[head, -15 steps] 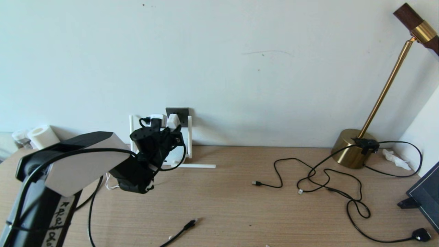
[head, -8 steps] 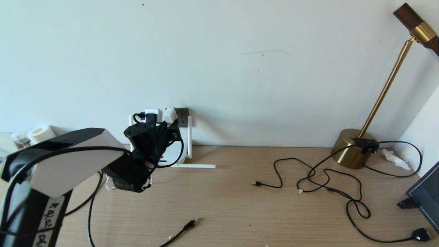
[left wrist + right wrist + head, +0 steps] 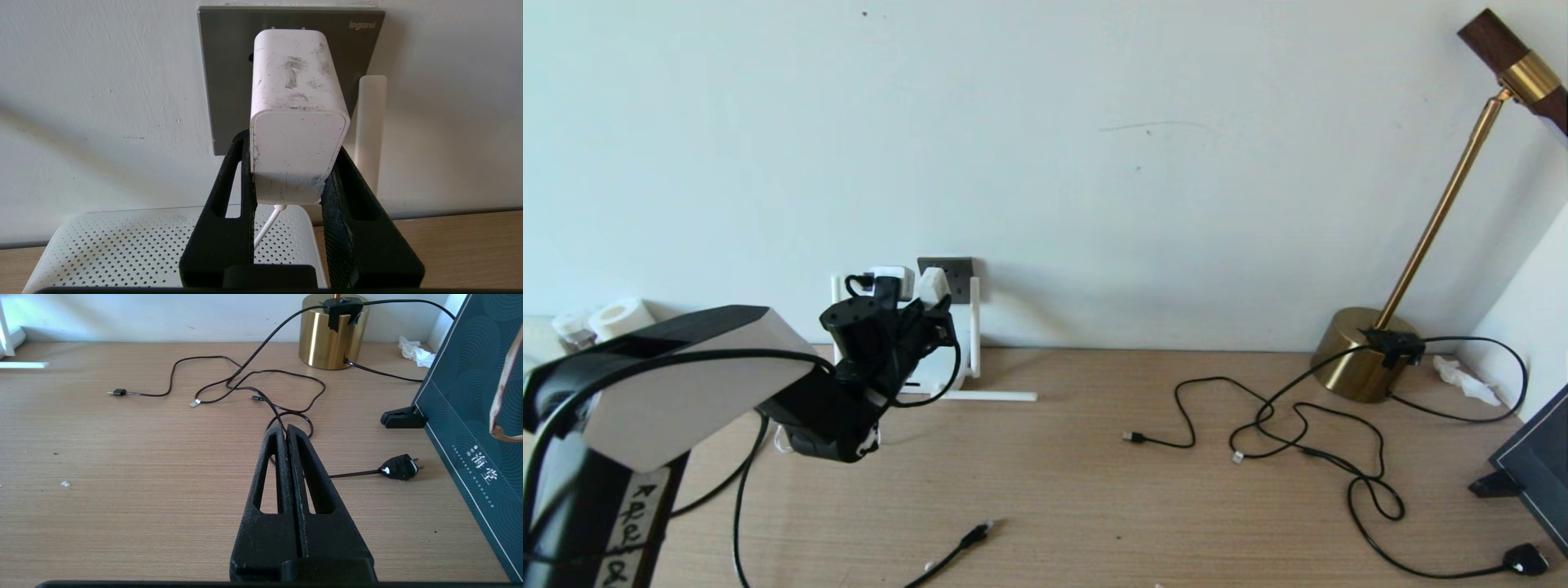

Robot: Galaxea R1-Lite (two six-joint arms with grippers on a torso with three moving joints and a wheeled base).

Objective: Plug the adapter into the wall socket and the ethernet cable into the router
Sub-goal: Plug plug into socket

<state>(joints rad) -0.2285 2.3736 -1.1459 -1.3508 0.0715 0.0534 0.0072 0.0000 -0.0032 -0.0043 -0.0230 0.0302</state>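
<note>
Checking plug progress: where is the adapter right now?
In the left wrist view, the adapter sits clamped in the left gripper, its front against the wall socket, above the router.

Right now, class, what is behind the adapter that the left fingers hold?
Behind the adapter, held by the left gripper, is the grey wall socket. One pin hole shows at the adapter's edge. The other holes are covered, as is how far the prongs are in.
</note>
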